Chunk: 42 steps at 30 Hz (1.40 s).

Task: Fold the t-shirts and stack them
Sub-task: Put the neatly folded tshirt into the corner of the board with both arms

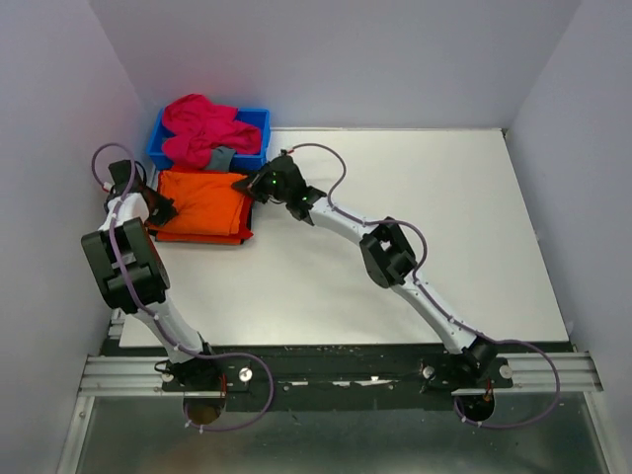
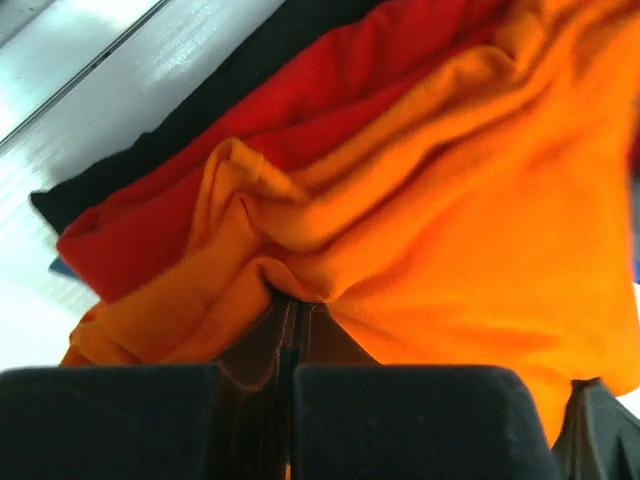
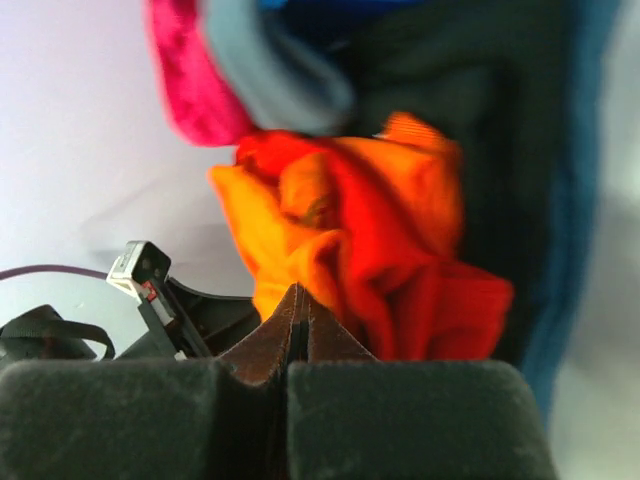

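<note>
A folded orange t-shirt lies on a red t-shirt at the table's far left. My left gripper is at its left edge, shut, with orange cloth puckering into its tips; the red t-shirt shows beneath. My right gripper is at the far right corner, shut, its tips in the bunched orange cloth, with the red t-shirt beside it. A magenta-pink t-shirt lies heaped in the bin.
The blue bin stands just behind the stack against the left wall, with a small grey cloth piece hanging over its front rim. In the right wrist view the pink t-shirt and grey piece hang above the stack.
</note>
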### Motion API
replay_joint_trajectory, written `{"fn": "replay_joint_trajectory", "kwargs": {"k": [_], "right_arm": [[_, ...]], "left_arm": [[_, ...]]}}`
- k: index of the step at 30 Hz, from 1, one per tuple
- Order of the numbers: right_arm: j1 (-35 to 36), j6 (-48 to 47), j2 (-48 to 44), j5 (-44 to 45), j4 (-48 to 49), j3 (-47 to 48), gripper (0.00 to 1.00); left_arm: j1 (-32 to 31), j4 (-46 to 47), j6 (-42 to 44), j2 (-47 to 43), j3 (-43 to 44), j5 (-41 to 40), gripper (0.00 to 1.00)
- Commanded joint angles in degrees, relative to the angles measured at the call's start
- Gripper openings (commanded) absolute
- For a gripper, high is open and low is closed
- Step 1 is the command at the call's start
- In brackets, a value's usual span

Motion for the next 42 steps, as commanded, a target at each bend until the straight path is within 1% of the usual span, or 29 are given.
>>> {"fn": "replay_joint_trajectory", "kwargs": {"k": [1,5,8,11,12,13,15,16,17,19,20,21,22,23,24,27,29,32,34,36,38,40,42], "right_arm": [[0.58,5.92,3.25,4.18,-3.10,1.33,0.01],[0.49,4.88,1.85,3.66,-3.01,-0.60,0.01],[-0.21,2.07,-1.92,2.43,-0.38,-4.46,0.01],[-1.09,-5.82,-7.72,0.59,0.77,-8.42,0.01],[-1.44,-9.07,-10.26,-0.55,1.21,-10.61,0.02],[-2.05,-11.80,-13.68,-2.48,2.52,-13.41,0.07],[-2.76,-15.50,-20.36,-5.12,7.43,-23.40,0.17],[-3.11,-16.56,-24.66,-4.96,10.41,-28.77,0.26],[-3.28,-17.70,-29.05,-4.35,13.40,-35.26,0.38],[-3.64,-20.95,-37.14,-2.59,18.24,-46.52,0.65],[-3.73,-23.06,-41.36,-1.19,19.31,-51.45,0.89],[-3.90,-24.90,-44.88,0.13,19.49,-55.15,1.00],[-4.16,-26.92,-48.83,1.01,19.32,-59.10,1.00],[-4.43,-28.34,-52.35,2.06,19.06,-62.45,1.00],[-4.95,-29.39,-56.39,3.12,18.71,-66.49,1.00],[-6.71,-32.03,-68.43,6.28,16.87,-79.32,1.00],[-7.42,-34.92,-76.60,8.57,15.02,-86.36,1.00],[-7.51,-40.46,-88.91,16.03,10.02,-95.76,1.00],[-7.51,-44.41,-96.90,19.98,7.82,-101.74,1.00],[-7.59,-49.07,-104.91,22.02,4.92,-107.28,1.00],[-7.51,-52.16,-112.12,25.17,3.33,-113.78,1.00],[-7.51,-53.13,-119.41,29.04,3.15,-119.76,1.00],[-7.51,-56.11,-125.22,28.97,4.72,-124.60,1.00]], "left_arm": [[0.73,0.50,-0.55,5.03,-0.35,1.22,0.00],[0.73,1.30,-0.38,1.17,0.43,1.66,0.00],[0.73,-1.33,1.11,-2.43,3.59,0.61,0.00],[0.55,-4.58,2.08,-6.47,6.32,-0.18,0.00],[0.12,-4.33,2.25,-8.23,6.24,-0.36,0.00],[-0.23,-3.55,2.08,-10.33,5.45,-0.36,0.00],[-1.64,-1.35,1.64,-14.11,3.17,0.69,0.06],[-2.34,-0.47,1.21,-15.79,2.03,1.83,0.10],[-3.30,0.41,0.94,-16.85,0.89,3.14,0.14],[-6.11,1.99,1.20,-18.78,-0.79,6.65,0.23],[-8.48,3.39,1.46,-19.75,-1.84,7.89,0.33],[-10.94,4.36,1.64,-20.98,-3.07,7.73,0.50],[-14.27,5.07,1.29,-22.21,-4.39,5.55,0.67],[-17.69,6.99,1.03,-23.78,-5.96,2.75,0.89],[-20.51,9.53,0.50,-26.06,-8.33,1.67,0.99],[-29.13,18.58,-3.01,-30.55,-16.76,-0.09,0.99],[-34.40,23.77,-3.72,-33.10,-21.69,-2.89,0.99],[-41.35,29.93,-2.41,-36.53,-29.42,-7.20,0.99],[-44.78,34.67,-1.09,-38.82,-34.61,-8.26,0.99],[-48.56,39.68,0.75,-40.84,-39.53,-8.18,0.99],[-50.24,43.65,2.51,-42.34,-43.58,-6.78,0.99],[-51.30,46.81,4.18,-43.48,-47.01,-6.34,0.99],[-51.74,49.10,5.68,-44.54,-50.00,-6.42,0.99]]}}
